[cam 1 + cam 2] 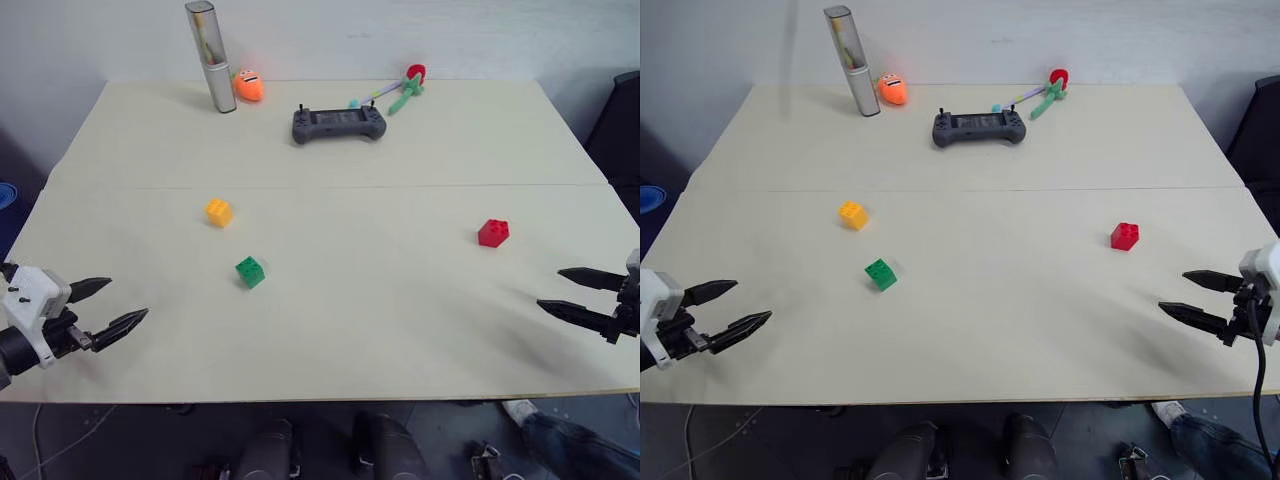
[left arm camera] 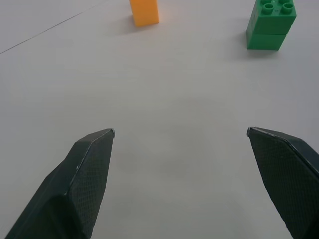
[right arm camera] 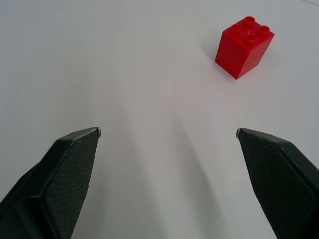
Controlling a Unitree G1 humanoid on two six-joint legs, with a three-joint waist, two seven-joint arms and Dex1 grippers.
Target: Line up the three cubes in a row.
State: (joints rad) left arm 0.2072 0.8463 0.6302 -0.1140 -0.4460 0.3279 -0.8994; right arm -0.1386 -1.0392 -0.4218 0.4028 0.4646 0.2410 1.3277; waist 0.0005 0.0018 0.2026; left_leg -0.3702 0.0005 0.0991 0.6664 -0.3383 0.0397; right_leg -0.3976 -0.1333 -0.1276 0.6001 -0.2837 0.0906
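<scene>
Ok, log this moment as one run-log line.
cubes: not in a row | yellow cube, green cube: left side | red cube: right side | left gripper: open, empty | right gripper: open, empty

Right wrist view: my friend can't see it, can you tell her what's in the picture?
A small red cube with four studs on top sits alone on a pale table. The right gripper points toward it, its two black fingers spread wide apart, holding nothing and not touching the cube.
</scene>
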